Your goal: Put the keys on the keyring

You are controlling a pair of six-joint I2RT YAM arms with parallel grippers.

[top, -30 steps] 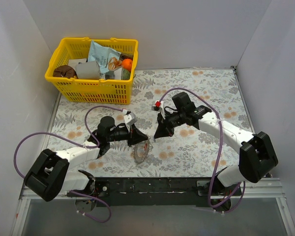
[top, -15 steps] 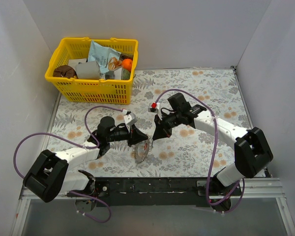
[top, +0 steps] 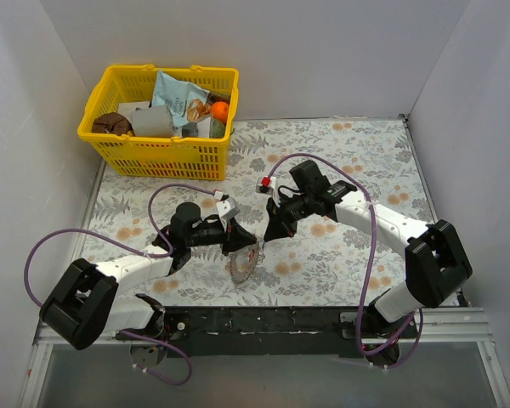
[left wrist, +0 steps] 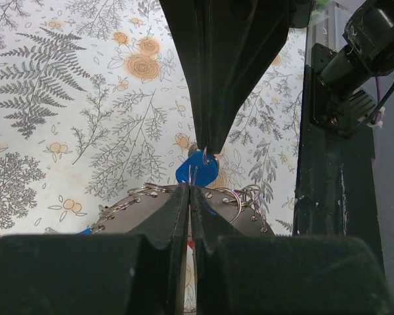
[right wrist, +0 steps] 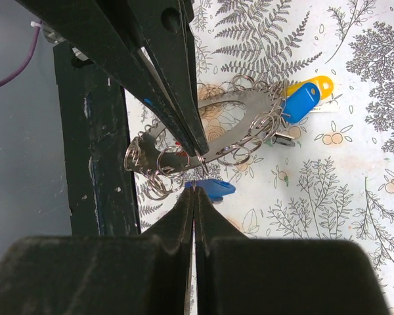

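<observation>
From above: yellow basket [top: 163, 158] back-left on the floral desk [top: 357, 153]; keyring [top: 243, 265] near the front edge, beneath the almost-meeting left pincer [top: 238, 241] and right pincer [top: 270, 231]. Left wrist: left pincer pressed together over the silver, ring-fringed keyring, blue key [left wrist: 207, 172] beyond. Right wrist: right pincer together too; keyring slants up-right, second blue key [right wrist: 301, 102] at its upper end.

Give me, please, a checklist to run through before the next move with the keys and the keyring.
1. Is the left gripper shut: ok.
2. Is the right gripper shut: ok.
3. Is the blue key at the two gripper tips: ok.
4. Which gripper actually holds that key: cannot tell.
5. Is the key threaded onto a ring: cannot tell.
6. Is the keyring close to the tips: ok.
</observation>
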